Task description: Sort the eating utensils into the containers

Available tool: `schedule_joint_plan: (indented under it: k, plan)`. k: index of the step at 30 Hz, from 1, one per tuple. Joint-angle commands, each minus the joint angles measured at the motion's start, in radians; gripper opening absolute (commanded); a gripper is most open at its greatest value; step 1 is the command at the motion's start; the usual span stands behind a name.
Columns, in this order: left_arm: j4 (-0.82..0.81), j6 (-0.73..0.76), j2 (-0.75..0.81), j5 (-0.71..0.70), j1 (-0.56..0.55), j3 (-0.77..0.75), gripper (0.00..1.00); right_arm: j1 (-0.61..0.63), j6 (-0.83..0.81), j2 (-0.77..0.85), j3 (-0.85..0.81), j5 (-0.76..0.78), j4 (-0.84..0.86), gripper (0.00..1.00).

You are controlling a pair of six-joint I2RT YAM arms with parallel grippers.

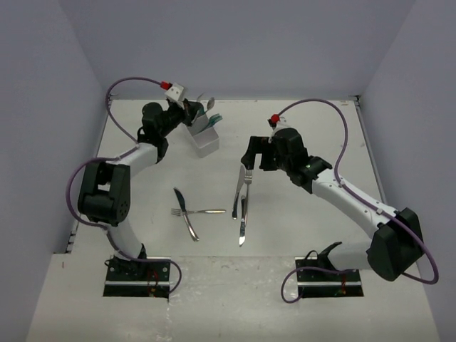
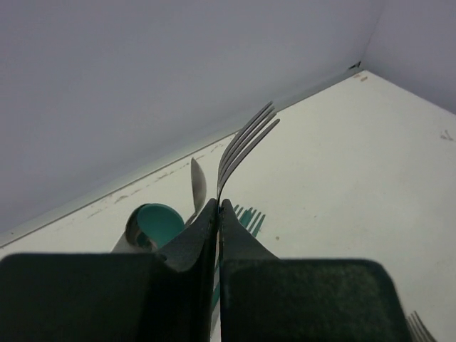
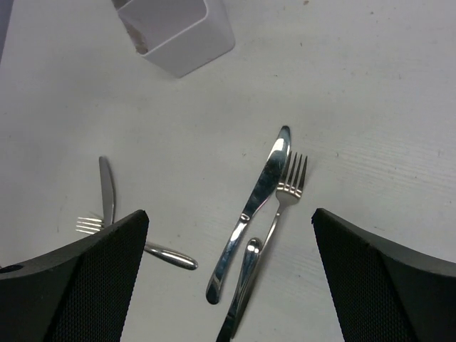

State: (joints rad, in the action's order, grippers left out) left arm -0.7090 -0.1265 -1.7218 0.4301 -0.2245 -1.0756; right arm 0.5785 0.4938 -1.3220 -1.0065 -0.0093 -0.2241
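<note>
We found the left claw (image 2: 219, 208) clamped shut on a silver fork (image 2: 246, 140), pinching it low on the neck so that the tines rose up and away past the fingertips (image 2: 203, 228). From overhead that claw (image 1: 188, 109) hung at the far end of the white organiser (image 1: 205, 142), which stood toward the back left of the worktop (image 1: 285, 229). Just below the gripped fork we saw the bowl of a teal spoon (image 2: 158, 221), a teal fork (image 2: 249, 218) showing only its tines, and a silver tip (image 2: 197, 184) standing upright; which compartments they sat in we could not tell. The right claw (image 3: 229, 214) stood wide open and held nothing, hovering over a loose cluster near the middle of the worktop. There a knife (image 3: 258, 192) and a second fork (image 3: 289, 187) lay just beside each other, tips pointing toward the far side of the worktop, and a second knife (image 3: 242, 285) lay at their near ends, its rounded handle end against the fork's stem. Well apart to the left, a third knife (image 3: 107, 187) and a third fork (image 3: 88, 225) lay crossed on the worktop, the fork's tines pointing left.
</note>
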Motion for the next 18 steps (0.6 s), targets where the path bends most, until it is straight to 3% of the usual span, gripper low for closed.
schedule_joint_plan:
  k: [1,13,14,15,18]
  plan:
    - [-0.087,0.064,-0.096,0.169,0.057,-0.087,0.00,-0.006,0.037,-0.011,0.012,0.054,-0.007,0.99]
    - [-0.104,0.064,-0.179,0.156,0.070,-0.058,0.01,-0.009,0.088,-0.150,0.013,0.088,-0.047,0.99]
    - [-0.068,0.065,-0.183,0.148,0.070,-0.066,0.08,-0.008,0.095,-0.161,0.000,0.088,-0.066,0.99]
    - [-0.046,0.070,-0.191,0.142,0.070,-0.085,0.24,-0.009,0.092,-0.169,-0.004,0.091,-0.075,0.99]
    - [-0.003,0.083,-0.185,0.136,0.070,-0.084,0.41,-0.006,0.109,-0.187,0.005,0.106,-0.095,0.99]
